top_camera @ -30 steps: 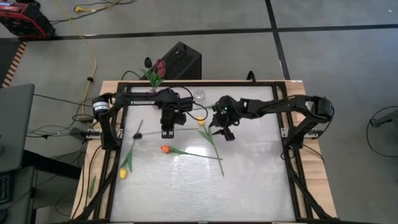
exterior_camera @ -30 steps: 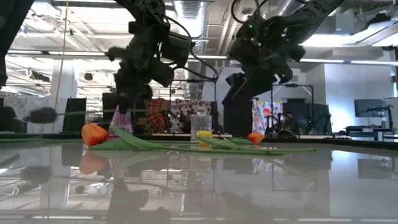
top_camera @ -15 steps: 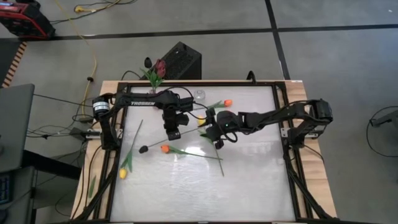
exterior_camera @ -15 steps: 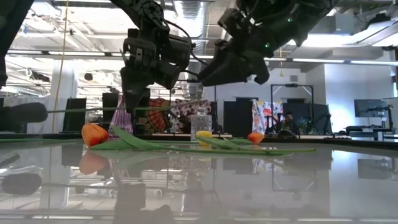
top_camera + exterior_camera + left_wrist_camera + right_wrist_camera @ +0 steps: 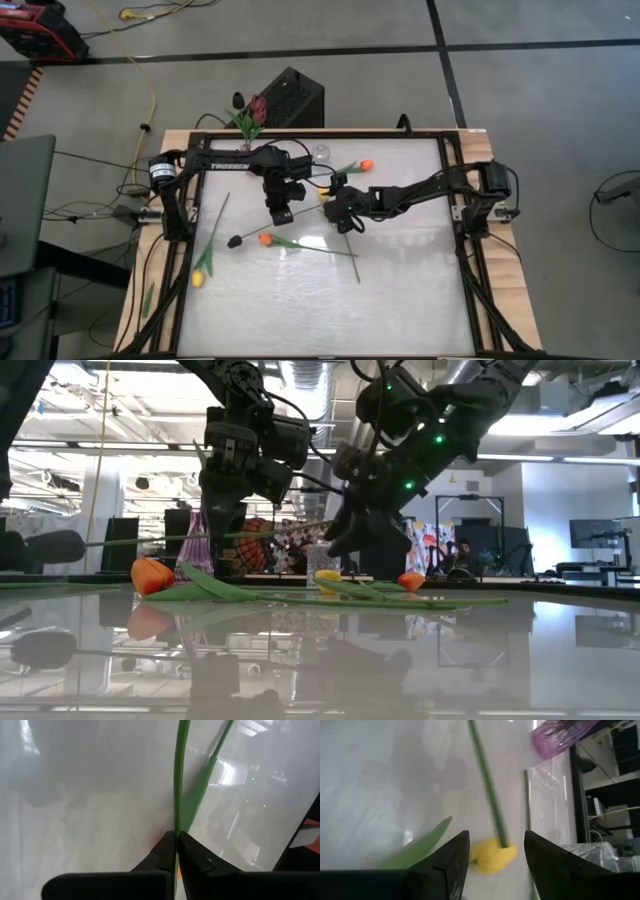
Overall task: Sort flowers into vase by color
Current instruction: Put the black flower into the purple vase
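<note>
Near the far middle of the white table (image 5: 400, 290), the left gripper (image 5: 282, 214) hangs above the surface with its fingers pinched together on the thin green stem of a dark tulip (image 5: 234, 241), whose maroon-black head juts out to the left side, clear of the tabletop in the low view. From the left wrist view the two dark fingers (image 5: 165, 851) meet tightly on that stem, with a green leaf running alongside it. Just beside it, the right gripper (image 5: 337, 208) reaches in low from the right side, jaws apart around the free end of the dark tulip's stem, above a yellow tulip (image 5: 492, 855) whose head lies on the table without being touched by them. An orange tulip (image 5: 265, 240) lies flat just in front of the left gripper, its stem and leaves stretching towards the right. A second orange tulip (image 5: 366, 165) rests near the far edge, and another yellow one (image 5: 197, 280) lies by the left rail, well apart from the grippers. Just inside the far edge stands a vase (image 5: 253, 125) holding dark red blooms. A small clear glass (image 5: 320, 153) sits at the far edge between the arms.
</note>
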{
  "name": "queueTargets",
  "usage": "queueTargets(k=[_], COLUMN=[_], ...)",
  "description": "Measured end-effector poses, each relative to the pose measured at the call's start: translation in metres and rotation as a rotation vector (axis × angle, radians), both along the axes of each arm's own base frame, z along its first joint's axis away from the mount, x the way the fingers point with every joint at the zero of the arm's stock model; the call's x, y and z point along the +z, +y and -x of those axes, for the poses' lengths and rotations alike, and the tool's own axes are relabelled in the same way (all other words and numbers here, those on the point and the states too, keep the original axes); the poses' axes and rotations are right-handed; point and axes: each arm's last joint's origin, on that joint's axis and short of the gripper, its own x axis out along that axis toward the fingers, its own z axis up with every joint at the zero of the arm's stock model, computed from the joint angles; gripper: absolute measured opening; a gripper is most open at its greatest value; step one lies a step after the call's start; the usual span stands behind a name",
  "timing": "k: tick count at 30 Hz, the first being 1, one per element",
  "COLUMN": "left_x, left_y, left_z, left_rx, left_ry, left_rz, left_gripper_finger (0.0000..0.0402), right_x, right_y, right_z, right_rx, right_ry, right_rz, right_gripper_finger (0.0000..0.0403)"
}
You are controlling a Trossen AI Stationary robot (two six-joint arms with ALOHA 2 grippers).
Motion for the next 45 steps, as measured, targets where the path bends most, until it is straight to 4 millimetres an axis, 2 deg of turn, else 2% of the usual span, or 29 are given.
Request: queueTargets(k=[7,16,29,32,38,45], left_x=[0.000,-0.001,-0.001,-0.001,0.001,0.026], left_y=[0.001,0.002,0.003,0.004,0.004,0.004], left_z=[0.000,-0.001,-0.002,-0.002,-0.002,0.002], left_rx=[0.001,0.019,0.020,0.006,-0.045,-0.161], left_ry=[0.006,0.005,-0.003,-0.005,-0.018,0.042], left_rz=[-0.037,-0.052,-0.077,-0.090,-0.096,-0.129], left_gripper_finger=[0.0000,0.0000,0.0004,0.0017,0.0066,0.0109], right_x=[0.009,0.009,0.009,0.008,0.004,0.006], right_y=[0.005,0.004,0.005,0.005,0.004,-0.004], right_z=[0.000,0.000,0.000,0.000,0.004,0.010], right_rx=[0.014,0.017,0.020,0.023,0.027,0.086], right_ry=[-0.035,-0.033,-0.036,-0.027,0.033,0.046], right_rz=[0.002,0.007,0.007,0.008,-0.005,-0.194], right_gripper_finger=[0.0185,0.0152,0.0043,0.0022,0.0021,0.0021])
